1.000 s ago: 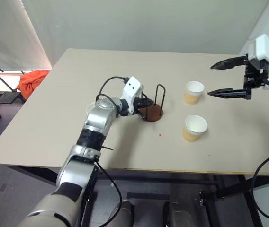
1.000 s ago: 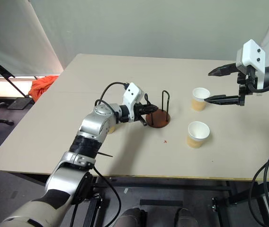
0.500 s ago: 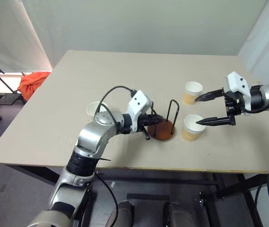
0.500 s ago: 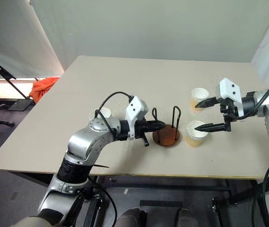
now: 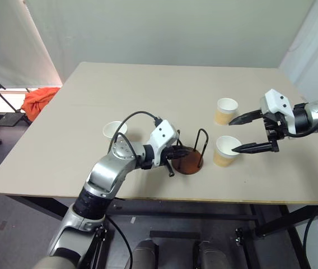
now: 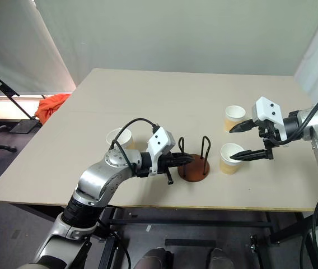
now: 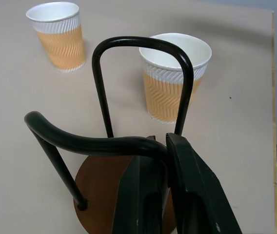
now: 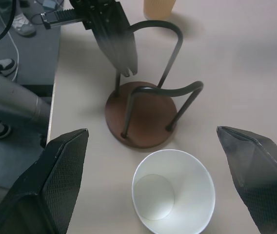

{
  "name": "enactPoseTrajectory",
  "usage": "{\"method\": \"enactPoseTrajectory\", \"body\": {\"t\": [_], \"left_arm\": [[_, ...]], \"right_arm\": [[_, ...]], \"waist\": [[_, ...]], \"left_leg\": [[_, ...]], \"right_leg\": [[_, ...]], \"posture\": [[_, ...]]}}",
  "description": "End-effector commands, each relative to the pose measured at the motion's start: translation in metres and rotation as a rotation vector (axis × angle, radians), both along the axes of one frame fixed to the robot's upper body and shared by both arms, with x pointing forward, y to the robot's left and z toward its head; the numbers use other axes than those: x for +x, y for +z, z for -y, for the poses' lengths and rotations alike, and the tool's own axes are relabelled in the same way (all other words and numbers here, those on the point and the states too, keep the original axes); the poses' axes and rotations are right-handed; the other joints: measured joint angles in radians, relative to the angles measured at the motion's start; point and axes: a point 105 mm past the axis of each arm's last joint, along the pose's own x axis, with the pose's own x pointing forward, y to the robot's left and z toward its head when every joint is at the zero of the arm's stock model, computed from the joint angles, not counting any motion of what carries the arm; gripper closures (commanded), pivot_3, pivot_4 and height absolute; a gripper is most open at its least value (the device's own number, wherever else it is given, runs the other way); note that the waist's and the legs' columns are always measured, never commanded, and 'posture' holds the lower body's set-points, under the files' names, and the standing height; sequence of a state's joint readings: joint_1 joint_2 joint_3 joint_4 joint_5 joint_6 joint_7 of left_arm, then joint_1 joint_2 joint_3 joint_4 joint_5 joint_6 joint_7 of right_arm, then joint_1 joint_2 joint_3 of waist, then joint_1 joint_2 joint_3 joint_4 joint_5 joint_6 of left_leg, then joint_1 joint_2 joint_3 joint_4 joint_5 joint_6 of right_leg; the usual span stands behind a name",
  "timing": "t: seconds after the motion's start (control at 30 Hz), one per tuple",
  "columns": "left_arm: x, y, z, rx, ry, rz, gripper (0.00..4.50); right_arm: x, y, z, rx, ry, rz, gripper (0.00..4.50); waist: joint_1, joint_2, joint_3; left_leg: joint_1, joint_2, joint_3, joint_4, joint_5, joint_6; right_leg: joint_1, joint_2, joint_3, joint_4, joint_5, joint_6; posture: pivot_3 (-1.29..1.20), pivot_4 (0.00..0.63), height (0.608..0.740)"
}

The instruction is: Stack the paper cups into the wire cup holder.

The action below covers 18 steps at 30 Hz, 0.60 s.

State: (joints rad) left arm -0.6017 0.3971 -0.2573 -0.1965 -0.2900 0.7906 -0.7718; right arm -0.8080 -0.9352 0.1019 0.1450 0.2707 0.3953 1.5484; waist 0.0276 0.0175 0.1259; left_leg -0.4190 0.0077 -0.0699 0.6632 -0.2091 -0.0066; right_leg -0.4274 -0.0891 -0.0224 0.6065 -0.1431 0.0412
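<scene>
Overhead, the left hand (image 5: 177, 156) is clamped on a loop of the reddish-brown-based wire cup holder (image 5: 188, 162) near the beige bench's (image 5: 92, 101) front edge. The right hand (image 6: 238, 141), spread wide, straddles the nearest tan ribbed paper cup (image 6: 230, 158). Its wrist view reveals that cup's empty white inside (image 8: 172, 197).

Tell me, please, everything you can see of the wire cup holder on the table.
The wire cup holder is a round reddish-brown disc base with two upright loops of dark wire rising from it, set roughly parallel to each other. It stands upright and empty on the table, near the front edge. The left gripper is closed on an upright leg of one loop. One paper cup stands close beside it on the robot's right, apart from it, with the open right gripper above that cup.
</scene>
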Motion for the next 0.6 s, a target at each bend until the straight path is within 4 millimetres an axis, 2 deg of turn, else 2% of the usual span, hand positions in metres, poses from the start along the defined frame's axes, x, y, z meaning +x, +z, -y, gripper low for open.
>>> {"method": "enactPoseTrajectory", "body": {"t": [0.03,0.2,0.37,0.5,0.6], "left_arm": [[0.000,-0.009,-0.007,0.036,0.021,-0.015,3.40],[-0.001,-0.010,-0.016,0.056,0.034,-0.004,1.77],[-0.007,-0.002,-0.033,0.047,0.047,0.026,0.15],[-0.022,0.017,-0.055,-0.012,0.042,0.016,0.06],[-0.041,0.048,-0.080,-0.007,0.034,0.076,0.06]], "right_arm": [[0.000,0.008,0.000,-0.014,-0.003,0.041,0.00],[0.002,0.002,0.004,-0.052,-0.014,0.038,0.00],[0.010,-0.016,0.010,-0.176,-0.038,0.051,0.00],[0.012,-0.019,0.013,-0.182,-0.033,0.041,0.00],[0.009,-0.021,0.015,-0.204,-0.021,0.029,0.00]], "waist": [[-0.001,0.000,0.000],[-0.001,0.000,0.000],[-0.001,0.000,0.000],[-0.001,0.000,0.000],[-0.001,0.000,0.000]], "left_leg": [[0.000,0.000,0.000,0.000,0.000,0.000],[-0.001,0.000,-0.001,-0.001,-0.001,-0.002],[-0.001,-0.001,-0.002,-0.001,-0.003,-0.008],[-0.002,-0.001,-0.003,-0.001,-0.005,-0.011],[-0.002,0.000,-0.003,-0.002,-0.008,-0.013]], "right_leg": [[0.000,0.000,0.000,0.000,0.000,0.000],[0.000,0.000,0.000,0.000,-0.004,0.001],[0.000,0.000,0.000,0.001,-0.010,0.001],[-0.002,0.000,0.000,0.002,-0.014,0.001],[-0.003,0.001,0.000,0.003,-0.015,0.001]], "posture": [[0.00,0.150,0.740],[0.00,0.150,0.740],[0.00,0.150,0.740],[0.00,0.150,0.740],[0.00,0.150,0.740]]}}
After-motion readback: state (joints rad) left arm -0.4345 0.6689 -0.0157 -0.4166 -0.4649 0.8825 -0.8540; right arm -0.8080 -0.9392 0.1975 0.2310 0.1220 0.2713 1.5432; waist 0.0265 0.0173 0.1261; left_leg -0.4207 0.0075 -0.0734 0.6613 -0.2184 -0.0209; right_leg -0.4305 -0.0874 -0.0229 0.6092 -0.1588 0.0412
